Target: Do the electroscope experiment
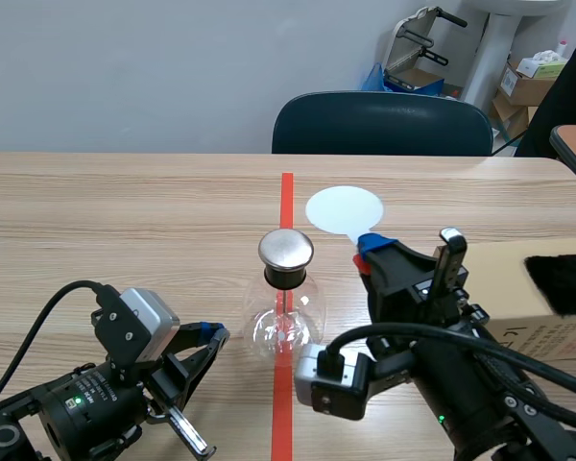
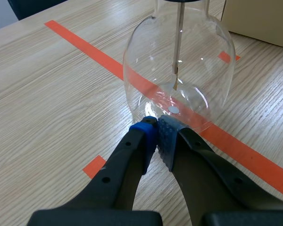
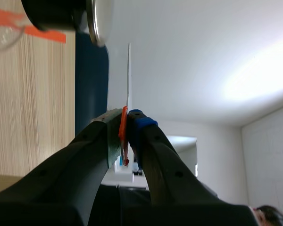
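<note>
1. Holding a white disc (image 1: 344, 209) by its orange handle (image 3: 124, 136), the right end effector (image 1: 372, 245) has its fingers pinched narrow on the handle. The disc stands above the fingertips.
2. In the right wrist view the right end effector (image 3: 126, 115) is turned on its side. The disc shows edge-on as a thin white line (image 3: 129, 75) running out ahead of the fingertips.
3. The electroscope (image 1: 286, 322) is a clear round glass flask standing upright mid-desk on the orange-red tape line (image 1: 286, 187), between the two arms.
4. The flask's neck carries a black stopper (image 1: 286, 277) with a round metal cap (image 1: 286, 250) on top. A thin rod (image 2: 179, 42) hangs down inside the glass.
5. The disc is just beside the metal cap, on the right arm's side and a bit farther up the desk. Disc and cap are apart, not touching.
6. The right wrist view also shows the cap (image 3: 96, 19) and stopper (image 3: 52, 14) ahead of the fingers and off to one side of the disc.
7. The left end effector (image 1: 216, 333) sits low on the desk (image 1: 125, 211), just beside the flask on the left arm's side.
8. In the left wrist view the left end effector (image 2: 156, 129) has its fingers closed together, pads meeting, with nothing between them. The tips are right at the base of the flask (image 2: 179, 70). I can't tell whether they actually touch it.
9. A cardboard box (image 1: 528, 307) lies on the desk behind the right arm, with a black furry cloth (image 1: 562, 283) on it.
10. A dark chair (image 1: 382, 123) stands at the far edge of the desk.
</note>
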